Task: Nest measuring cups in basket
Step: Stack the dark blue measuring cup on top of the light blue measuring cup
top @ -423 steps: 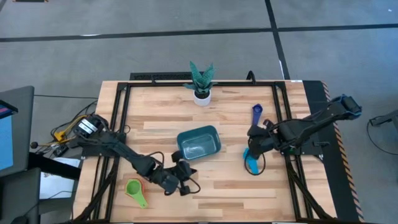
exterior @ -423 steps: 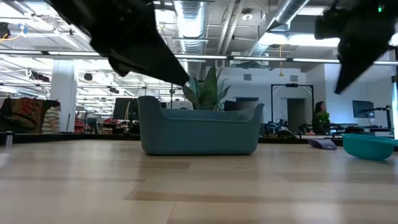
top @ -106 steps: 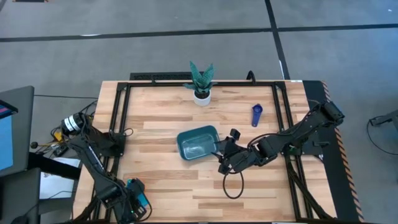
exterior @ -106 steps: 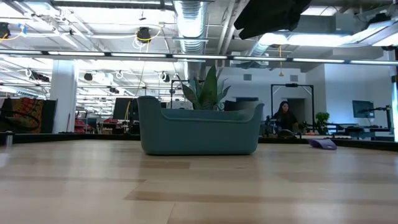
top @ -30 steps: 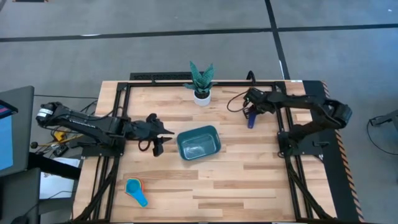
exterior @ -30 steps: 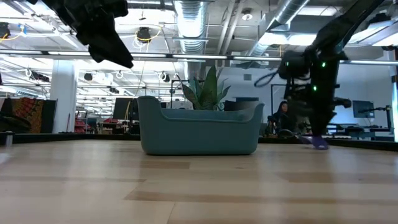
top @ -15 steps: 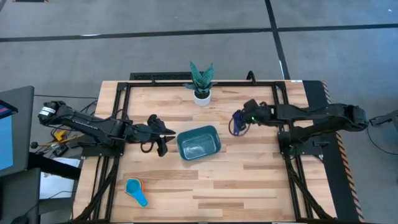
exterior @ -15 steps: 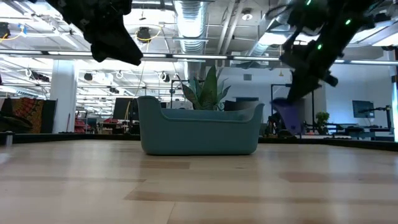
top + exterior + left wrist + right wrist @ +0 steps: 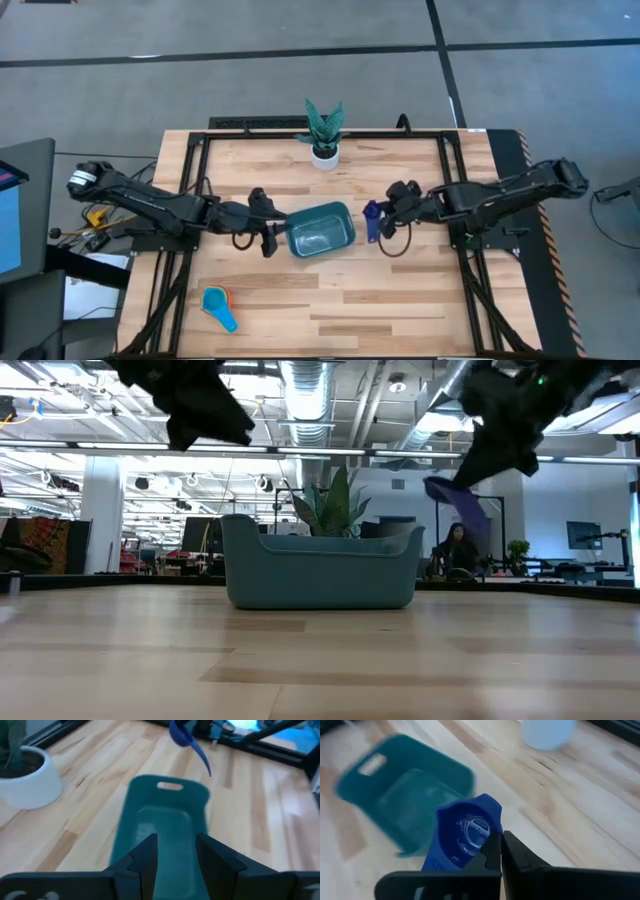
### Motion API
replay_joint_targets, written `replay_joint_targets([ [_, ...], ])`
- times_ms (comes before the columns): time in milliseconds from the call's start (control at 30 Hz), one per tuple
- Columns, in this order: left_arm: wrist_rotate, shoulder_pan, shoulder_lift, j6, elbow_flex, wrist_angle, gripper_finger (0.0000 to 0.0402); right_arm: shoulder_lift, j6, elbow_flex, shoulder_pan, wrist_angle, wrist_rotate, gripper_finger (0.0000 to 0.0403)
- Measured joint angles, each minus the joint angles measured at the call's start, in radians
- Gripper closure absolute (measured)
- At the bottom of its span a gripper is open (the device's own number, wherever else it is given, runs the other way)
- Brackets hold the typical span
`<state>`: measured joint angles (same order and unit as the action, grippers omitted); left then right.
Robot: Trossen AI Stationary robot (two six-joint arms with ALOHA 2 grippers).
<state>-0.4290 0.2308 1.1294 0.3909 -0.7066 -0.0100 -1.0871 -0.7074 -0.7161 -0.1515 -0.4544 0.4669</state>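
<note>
Wood planks, pale and striped with darker grain, make up the table we work on, framed by black rails, with grey floor around it. We take the teal basket near the table's middle as our landmark.

Well to the basket's left and toward the near edge lies a stack of cups, light blue on top with orange showing beneath. Just left of the basket hangs the left gripper; its jaws stand partly apart with nothing between them, and its wrist view looks into the basket, where we see no cups. Behind the basket, at the far edge, stands a white pot with a green plant.

Just right of the basket, the right gripper has its jaws clenched on the rim of a dark blue cup, lifted off the wood beside the basket's right wall.

Across the table at surface level we see a large hall with ceiling ducts, strip lights, and a person far off, right of the basket.
</note>
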Motion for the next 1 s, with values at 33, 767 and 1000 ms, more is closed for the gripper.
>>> replay_joint_targets([
  [33,0.001,0.004,0.000,-0.001,-0.007,0.002,0.0281,-0.007,0.000,-0.004,-0.014,0.016,0.003,0.0393],
  [767,-0.012,-0.004,0.365,-0.263,-0.396,-0.011,0.0281,-0.309,0.116,-0.079,-0.088,0.477,0.006,0.0394],
  [1000,-0.002,-0.049,0.468,-0.269,-0.549,-0.200,0.0281,-0.365,0.181,-0.156,-0.089,0.468,0.005,0.0393],
])
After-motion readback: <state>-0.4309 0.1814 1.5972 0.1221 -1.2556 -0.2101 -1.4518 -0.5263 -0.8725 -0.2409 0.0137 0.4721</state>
